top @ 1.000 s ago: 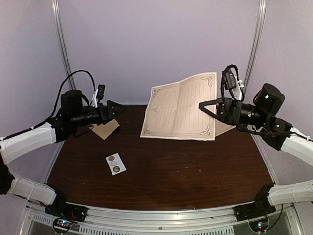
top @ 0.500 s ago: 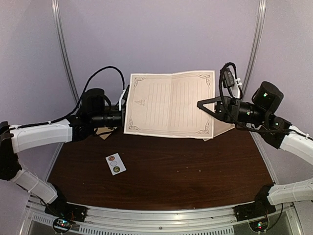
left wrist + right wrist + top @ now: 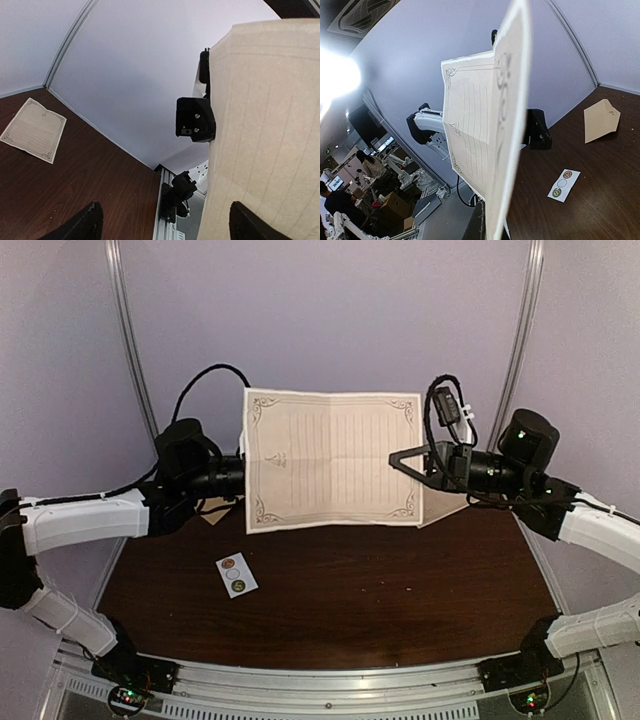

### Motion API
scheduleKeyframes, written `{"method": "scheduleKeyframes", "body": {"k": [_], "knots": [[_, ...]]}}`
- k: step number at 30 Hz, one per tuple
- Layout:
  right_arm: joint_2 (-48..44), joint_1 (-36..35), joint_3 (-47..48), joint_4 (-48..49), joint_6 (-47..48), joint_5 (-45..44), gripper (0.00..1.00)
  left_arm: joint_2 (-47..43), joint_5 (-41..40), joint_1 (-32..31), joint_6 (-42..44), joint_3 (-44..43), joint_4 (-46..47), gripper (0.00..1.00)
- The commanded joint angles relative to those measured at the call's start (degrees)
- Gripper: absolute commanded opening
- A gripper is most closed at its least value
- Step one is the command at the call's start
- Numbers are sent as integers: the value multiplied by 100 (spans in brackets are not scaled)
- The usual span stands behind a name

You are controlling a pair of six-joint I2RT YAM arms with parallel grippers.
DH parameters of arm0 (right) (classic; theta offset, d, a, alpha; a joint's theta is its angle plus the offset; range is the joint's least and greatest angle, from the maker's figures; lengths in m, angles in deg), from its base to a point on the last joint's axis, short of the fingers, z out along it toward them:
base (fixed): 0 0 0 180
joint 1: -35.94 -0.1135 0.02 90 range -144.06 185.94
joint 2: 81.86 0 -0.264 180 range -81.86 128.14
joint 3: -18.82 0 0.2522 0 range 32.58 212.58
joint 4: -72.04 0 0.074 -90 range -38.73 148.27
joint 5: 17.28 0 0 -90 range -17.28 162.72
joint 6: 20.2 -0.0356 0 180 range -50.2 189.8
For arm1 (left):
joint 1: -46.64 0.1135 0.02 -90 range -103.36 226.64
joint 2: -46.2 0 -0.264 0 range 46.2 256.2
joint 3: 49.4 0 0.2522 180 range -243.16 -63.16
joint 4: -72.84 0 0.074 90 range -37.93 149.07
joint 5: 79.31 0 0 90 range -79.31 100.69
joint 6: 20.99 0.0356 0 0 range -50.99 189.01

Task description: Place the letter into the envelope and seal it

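Note:
The letter (image 3: 330, 460), a cream lined sheet with an ornate border, hangs upright in the air between both grippers. My right gripper (image 3: 408, 462) is shut on its right edge; in the right wrist view the sheet (image 3: 485, 125) runs edge-on out of the gripper (image 3: 495, 225). My left gripper (image 3: 240, 477) is at the sheet's left edge. In the left wrist view its fingers are wide apart (image 3: 170, 220), with the sheet (image 3: 265, 125) against the right finger. The tan envelope (image 3: 601, 120) lies on the table at the back left, mostly hidden under my left arm in the top view (image 3: 212, 515).
A white sticker card with round dots (image 3: 237, 575) lies at the front left of the dark wood table (image 3: 380, 590). A second ornate sheet (image 3: 32, 129) lies flat at the back right, peeking out below the held letter (image 3: 445, 504). Purple walls close behind.
My left arm swung in from the envelope to the sheet's left edge. My right gripper shifted left, and the sheet went from sloping to upright and broadside.

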Motion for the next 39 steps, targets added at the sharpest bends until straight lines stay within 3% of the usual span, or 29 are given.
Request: {"method": "scheduleKeyframes", "body": {"k": [1, 13, 22, 39], "knots": [[-125, -47, -60, 124, -6, 10, 0, 343, 200, -216, -197, -365, 675, 89], [-259, -35, -234, -73, -14, -605, 0, 166, -113, -354, -260, -161, 746, 89], [-200, -37, -271, 10, -76, -448, 0, -147, -224, -354, -333, 144, 737, 90], [-193, -65, -259, 117, -82, 21, 0, 792, 103, -626, -599, -542, 1462, 90]]}}
